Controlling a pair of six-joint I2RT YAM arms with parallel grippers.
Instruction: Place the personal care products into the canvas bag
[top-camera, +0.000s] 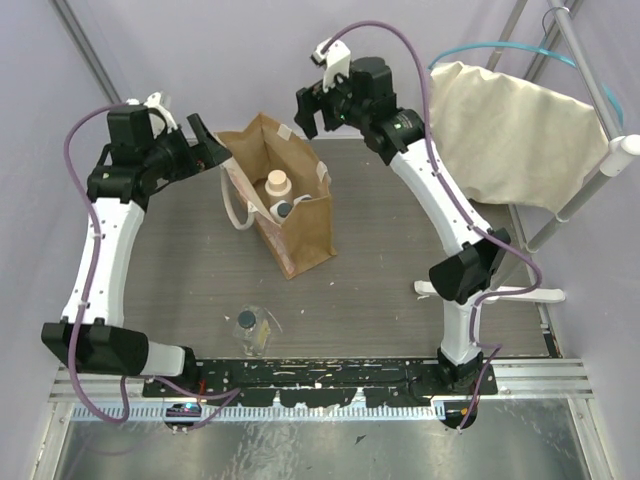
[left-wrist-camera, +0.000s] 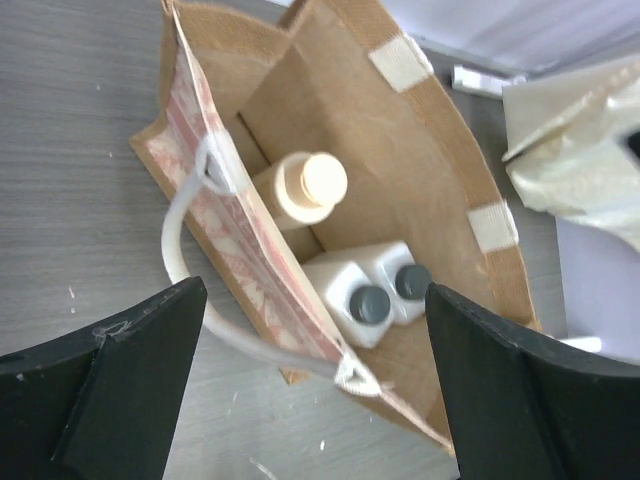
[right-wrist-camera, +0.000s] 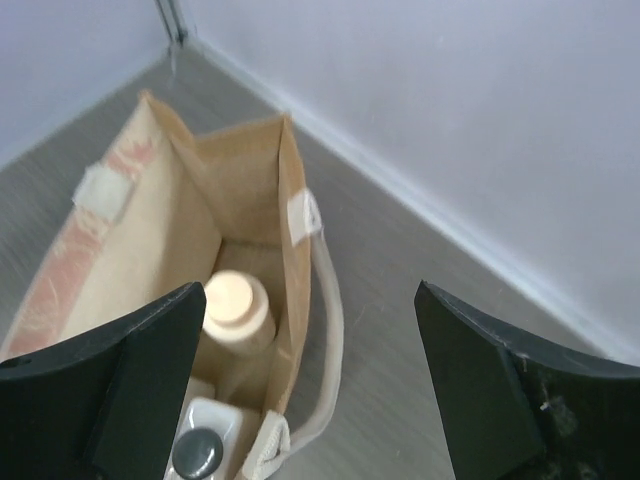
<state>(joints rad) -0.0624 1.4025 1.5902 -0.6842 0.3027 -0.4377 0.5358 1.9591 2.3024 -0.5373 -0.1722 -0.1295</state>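
I see the left end effector (left-wrist-camera: 312, 290) and right end effector (right-wrist-camera: 310, 290) wide, empty. The canvas bag (left-wrist-camera: 400, 170) holds a cream bottle (left-wrist-camera: 310, 185) and two white bottles (left-wrist-camera: 340, 280).

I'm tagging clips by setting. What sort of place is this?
Probably a robotics lab test cell, not a home: the left arm and right arm are bolted to a metal rail at the table edge, with plain pale walls and metal poles around it.

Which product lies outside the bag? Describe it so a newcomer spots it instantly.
Start at the tan canvas bag standing on the table. Toward the near edge, the small clear bottle lies alone. Only it is see-through; the other bottles sit inside the bag.
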